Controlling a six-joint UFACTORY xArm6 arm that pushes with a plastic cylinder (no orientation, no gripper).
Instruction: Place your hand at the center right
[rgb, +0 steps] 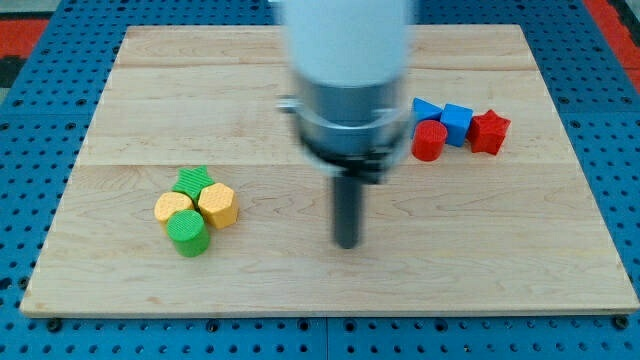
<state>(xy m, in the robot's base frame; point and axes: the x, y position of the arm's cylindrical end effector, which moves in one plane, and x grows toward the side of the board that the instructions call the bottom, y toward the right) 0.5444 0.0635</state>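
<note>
My tip (346, 243) moves just over the wooden board (500, 260) a little below its middle. It touches no block. At the view's right, above the tip, sits a cluster: a blue triangular block (426, 109), a blue cube (457, 122), a red cylinder (429, 140) and a red star block (489, 132). At the view's left sits another cluster: a green star block (192, 181), a yellow heart block, a yellow hexagonal block (218, 204) and a green cylinder (188, 233). The tip is between the two clusters, nearer the board's bottom edge.
The arm's pale body (347, 70) hangs over the board's upper middle and hides the part behind it. A blue pegboard surface (30, 160) surrounds the board on all sides.
</note>
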